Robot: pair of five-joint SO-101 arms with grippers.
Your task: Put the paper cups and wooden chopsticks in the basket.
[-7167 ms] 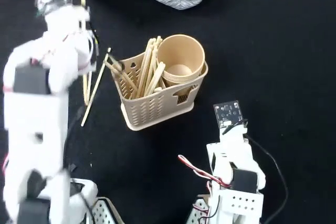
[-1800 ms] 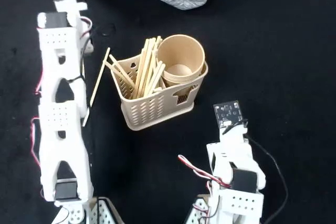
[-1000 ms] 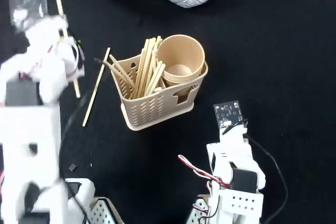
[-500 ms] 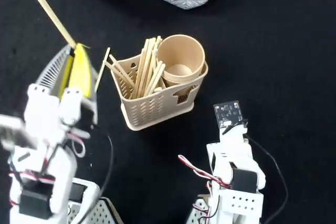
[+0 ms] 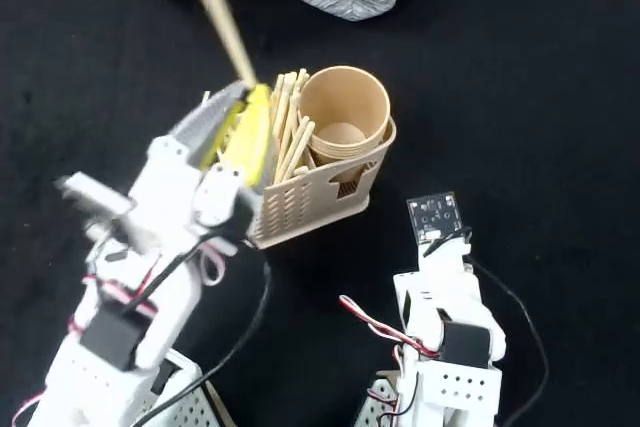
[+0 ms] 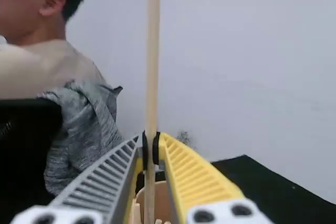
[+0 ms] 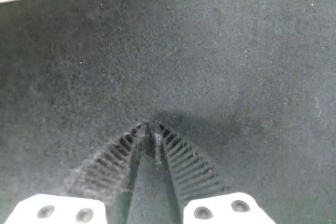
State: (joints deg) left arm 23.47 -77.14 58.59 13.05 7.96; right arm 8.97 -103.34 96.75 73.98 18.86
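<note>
Wooden chopstick (image 5: 222,22), slender and pale, pinched in the left arm's ribbed grey-and-yellow jaws over the basket's left end. Perforated beige basket (image 5: 300,202) on black cloth desk (image 5: 520,97): bundled chopsticks (image 5: 288,132), nested paper cups (image 5: 345,107). Right arm's jaws pressed together, near desk.

Both arms are white plastic. The left arm (image 5: 175,192) carries a black motor block (image 5: 112,335) and red and black cables (image 5: 118,293); the left gripper (image 6: 150,148) has one yellow ribbed finger (image 6: 191,179) and one grey. The right arm (image 5: 432,297) bears a small black circuit board (image 5: 433,215); the right gripper (image 7: 151,128) has dark ribbed fingers (image 7: 184,162).
</note>
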